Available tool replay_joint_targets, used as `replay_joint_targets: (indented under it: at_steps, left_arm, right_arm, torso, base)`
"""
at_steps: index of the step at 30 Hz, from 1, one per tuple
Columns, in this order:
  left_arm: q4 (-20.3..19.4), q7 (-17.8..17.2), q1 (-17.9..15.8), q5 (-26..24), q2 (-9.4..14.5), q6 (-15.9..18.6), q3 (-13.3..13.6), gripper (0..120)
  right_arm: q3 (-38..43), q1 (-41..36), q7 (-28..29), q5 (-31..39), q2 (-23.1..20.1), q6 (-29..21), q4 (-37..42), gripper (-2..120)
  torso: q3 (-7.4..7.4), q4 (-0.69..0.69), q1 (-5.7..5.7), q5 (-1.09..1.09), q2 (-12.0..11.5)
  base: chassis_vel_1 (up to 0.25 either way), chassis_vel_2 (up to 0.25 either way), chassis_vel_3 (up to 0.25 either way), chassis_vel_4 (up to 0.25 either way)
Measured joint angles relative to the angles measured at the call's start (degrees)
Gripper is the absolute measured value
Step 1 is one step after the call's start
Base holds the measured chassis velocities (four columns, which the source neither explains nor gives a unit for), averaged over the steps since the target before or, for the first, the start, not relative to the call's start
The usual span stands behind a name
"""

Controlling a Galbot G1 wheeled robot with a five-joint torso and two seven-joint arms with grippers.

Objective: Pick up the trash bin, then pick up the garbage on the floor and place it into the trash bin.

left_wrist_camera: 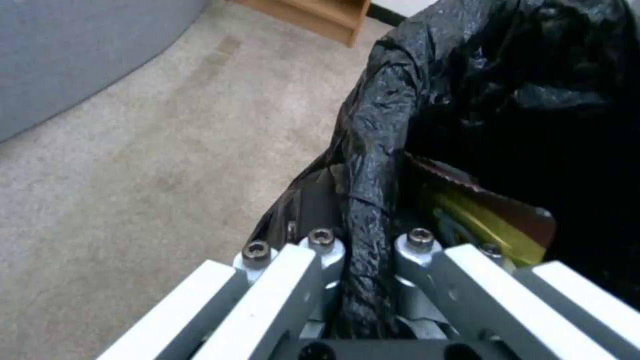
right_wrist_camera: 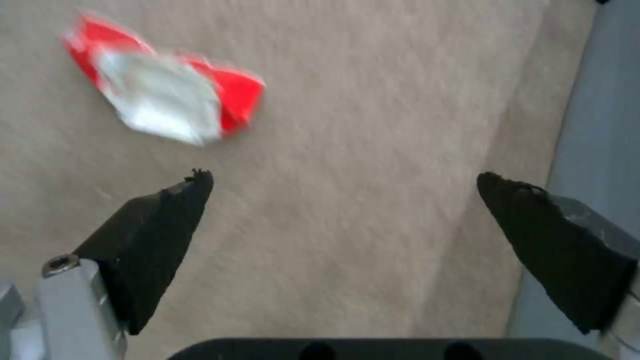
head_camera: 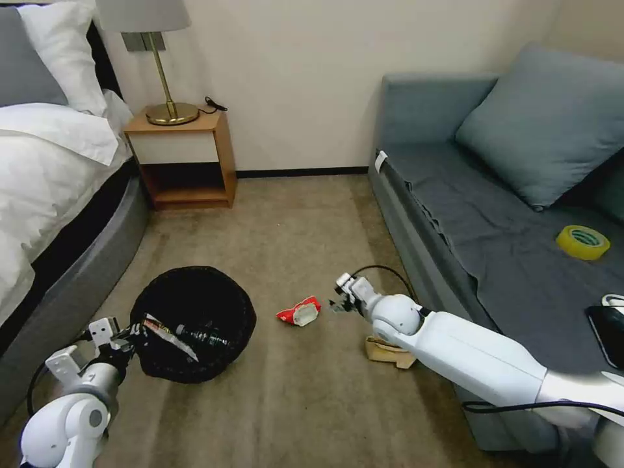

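The black trash bin (head_camera: pixel 195 305) with its glossy liner (left_wrist_camera: pixel 507 75) sits at the left over the carpet. My left gripper (head_camera: pixel 132 333) is shut on its left rim (left_wrist_camera: pixel 365 215). Inside the bin lie a yellow-gold wrapper (left_wrist_camera: pixel 490 220) and a bottle (head_camera: pixel 205 338). A red-and-white packet (head_camera: pixel 299 311) lies on the carpet in the middle. My right gripper (head_camera: pixel 339 302) hovers just right of it, open, with nothing between its black fingertips (right_wrist_camera: pixel 177 202). The packet (right_wrist_camera: pixel 167 97) is ahead of and to one side of that gripper (right_wrist_camera: pixel 340 187). A brown paper piece (head_camera: pixel 389 352) lies by the sofa, partly under my right arm.
A bed (head_camera: pixel 58 195) runs along the left and a grey sofa (head_camera: pixel 494 214) along the right. On the sofa are a yellow tape roll (head_camera: pixel 583 242) and a black phone (head_camera: pixel 608 333). A nightstand (head_camera: pixel 185 156) with a lamp stands at the far wall.
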Motion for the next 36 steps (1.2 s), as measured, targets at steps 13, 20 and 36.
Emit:
replay_joint_targets:
  at_steps: [13,20,36]
  left_arm:
    - [0.1,0.2,-0.2,1.0,-0.4,0.3,-0.5,3]
    - [0.7,0.3,-0.4,1.2,-0.9,0.3,-1.1,3]
    - [2.7,0.8,0.0,0.7,0.5,-1.1,-1.9,3]
  right_arm:
    - [-4.4,7.4,-29.7,-9.9,-2.6,-3.7,-12.0,100]
    - [-10.3,11.1,-43.1,-13.0,-1.8,-1.4,-18.7,100]
    - [-11.2,9.0,-44.8,-15.8,5.9,2.6,-32.2,100]
  torso:
    - [0.0,0.0,0.0,-0.02,0.0]
    - [0.0,-0.01,0.0,-0.02,0.0]
    - [0.0,0.0,0.0,-0.03,0.0]
  base:
    - [0.0,0.0,0.0,0.0]
    - [0.0,0.0,0.0,0.0]
    - [0.0,0.0,0.0,0.0]
